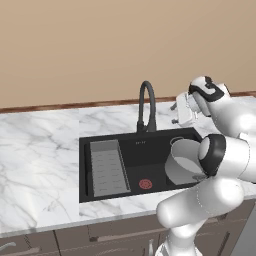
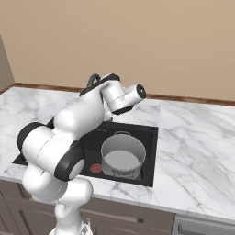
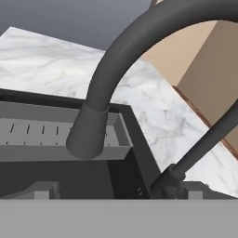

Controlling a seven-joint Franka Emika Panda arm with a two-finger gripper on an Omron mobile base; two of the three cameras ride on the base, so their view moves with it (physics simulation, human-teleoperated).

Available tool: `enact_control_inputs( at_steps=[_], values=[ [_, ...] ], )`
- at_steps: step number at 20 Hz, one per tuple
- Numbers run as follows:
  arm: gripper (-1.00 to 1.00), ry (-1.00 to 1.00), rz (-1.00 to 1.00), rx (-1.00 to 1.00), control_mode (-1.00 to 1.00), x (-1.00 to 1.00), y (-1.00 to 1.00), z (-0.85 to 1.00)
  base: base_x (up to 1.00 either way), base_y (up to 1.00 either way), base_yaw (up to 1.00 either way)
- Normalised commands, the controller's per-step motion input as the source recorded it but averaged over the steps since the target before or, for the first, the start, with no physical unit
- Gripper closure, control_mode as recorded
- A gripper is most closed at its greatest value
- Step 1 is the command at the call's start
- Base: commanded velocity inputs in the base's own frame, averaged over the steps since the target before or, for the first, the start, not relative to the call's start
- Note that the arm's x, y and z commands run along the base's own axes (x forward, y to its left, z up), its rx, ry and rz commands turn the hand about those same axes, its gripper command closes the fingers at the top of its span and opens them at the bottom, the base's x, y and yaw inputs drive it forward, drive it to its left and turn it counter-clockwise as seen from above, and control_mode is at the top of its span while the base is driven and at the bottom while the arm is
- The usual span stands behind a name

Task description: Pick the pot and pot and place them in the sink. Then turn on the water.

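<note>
Looking from the left base view, you have the white marble tabletop [image 1: 40, 150] running under a tan wall, with the large black rectangular sink basin [image 1: 145, 150] sunk into it near the front edge. At the basin's left end lies the grey ribbed tray [image 1: 107, 167], and a small round red drain [image 1: 145, 184] sits on the basin floor near its front wall. Behind the basin, at its back rim, the black gooseneck faucet [image 1: 147, 107] rises and arches over. No stream comes from its tip in these views.

Further right, the wide grey metal stockpot [image 1: 182, 160] stands upright inside the basin's right end, partly hidden behind the arm's elbow. From the right base view you see the same stockpot [image 2: 123, 156] on the basin floor, its rim level and one small loop handle at the back, with the red drain [image 2: 96, 168] just beside it on its left.

Your tool [image 1: 176, 113] hangs above the tabletop's back edge, just right of the faucet and apart from it, pointing toward the faucet with its jaws spread wide and nothing between them. In the hand view the faucet's curved neck [image 3: 121, 60] sweeps close across the frame, its spout end hanging in front of the ribbed tray [image 3: 46, 135], and its upright pipe [image 3: 204, 142] slants up at the right.
</note>
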Motion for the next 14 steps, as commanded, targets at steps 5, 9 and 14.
enact_control_inputs(
  at_steps=[5,9,14],
  values=[
    [-1.00,0.00,0.00,0.00,-1.00,0.36,0.00,0.00,0.00,0.00,0.00],
    [-1.00,0.00,0.00,0.00,-1.00,0.27,0.00,0.00,0.00,0.00,0.00],
    [-1.00,0.00,0.00,0.00,-1.00,0.07,0.00,-0.10,0.00,0.00,0.00]
  ],
)
